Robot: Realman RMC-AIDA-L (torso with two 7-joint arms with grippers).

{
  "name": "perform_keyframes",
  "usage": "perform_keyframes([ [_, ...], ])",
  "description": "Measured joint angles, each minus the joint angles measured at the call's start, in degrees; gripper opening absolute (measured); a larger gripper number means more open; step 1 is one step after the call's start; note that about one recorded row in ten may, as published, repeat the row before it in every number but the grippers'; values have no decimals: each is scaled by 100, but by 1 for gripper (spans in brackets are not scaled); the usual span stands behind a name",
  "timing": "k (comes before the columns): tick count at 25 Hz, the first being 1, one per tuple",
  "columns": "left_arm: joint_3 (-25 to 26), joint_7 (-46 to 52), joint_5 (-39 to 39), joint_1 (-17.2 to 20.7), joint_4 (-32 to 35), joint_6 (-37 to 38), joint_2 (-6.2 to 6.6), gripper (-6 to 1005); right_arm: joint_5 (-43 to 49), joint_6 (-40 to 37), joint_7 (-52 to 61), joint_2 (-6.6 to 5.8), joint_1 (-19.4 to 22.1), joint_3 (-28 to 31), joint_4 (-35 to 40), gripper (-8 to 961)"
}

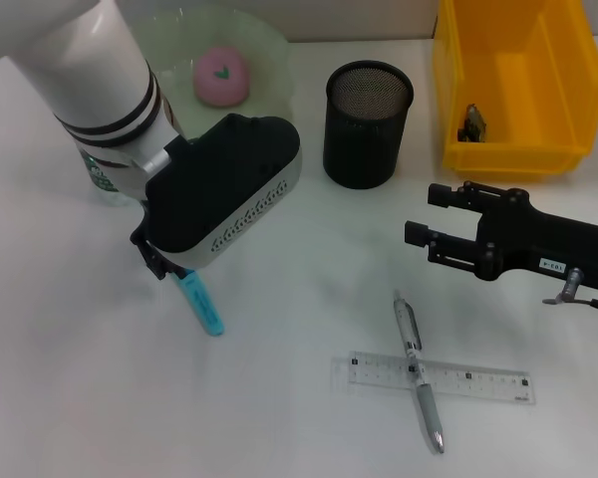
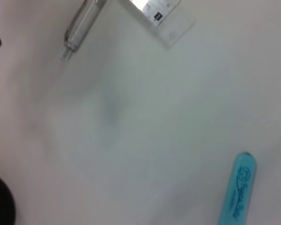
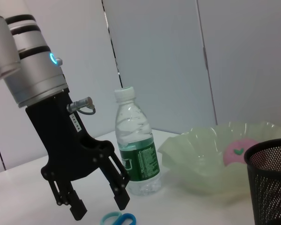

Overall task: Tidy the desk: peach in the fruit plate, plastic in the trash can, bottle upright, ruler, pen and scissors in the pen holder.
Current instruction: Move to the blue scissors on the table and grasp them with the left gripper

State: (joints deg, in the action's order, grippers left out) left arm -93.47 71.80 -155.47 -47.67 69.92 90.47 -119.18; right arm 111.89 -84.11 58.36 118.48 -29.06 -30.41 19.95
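Note:
My left gripper [image 3: 99, 206] hangs open just above the blue scissors [image 1: 201, 304], fingers pointing down on either side of the handles [image 3: 119, 219]. The scissors [image 2: 236, 190] lie flat on the white table. A pink peach [image 1: 221, 77] rests in the pale green fruit plate [image 1: 269, 45]. Behind my left arm the bottle [image 3: 136, 154] stands upright. The pen [image 1: 419, 373] lies across the clear ruler [image 1: 478, 380] at the front. My right gripper [image 1: 426, 216] hovers open and empty at the right, between the pen and the black mesh pen holder [image 1: 369, 124].
The yellow trash can [image 1: 513, 85] stands at the back right with a small dark crumpled piece [image 1: 473, 121] inside. My left arm's body covers the table between the plate and the scissors.

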Motion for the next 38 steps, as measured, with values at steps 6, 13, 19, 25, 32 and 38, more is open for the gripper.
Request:
perform_keyframes([
  [6,-192,-3,-60,-64,-95,41,0,781,45,13,108,-1,-13,-14,0,664],
  [13,-320,109,-127,-244,-376,38,0,779,151,-37,102,-1,22,-27,-11,665],
  [19,-342,155,-146,-294,-424,21,0,778,328,-63,117,31,6,-35,-24,665],
  [25,-426,187,-148,-309,-536,1,1,776,335,-52,92,39,15,-93,-24,664],
  [32,-451,197,-118,-343,-673,-5,0,775,342,-56,78,50,14,-334,-51,664],
  [38,-558,262,-111,-420,-800,-38,1,773,343,-28,130,52,17,-440,-58,665],
])
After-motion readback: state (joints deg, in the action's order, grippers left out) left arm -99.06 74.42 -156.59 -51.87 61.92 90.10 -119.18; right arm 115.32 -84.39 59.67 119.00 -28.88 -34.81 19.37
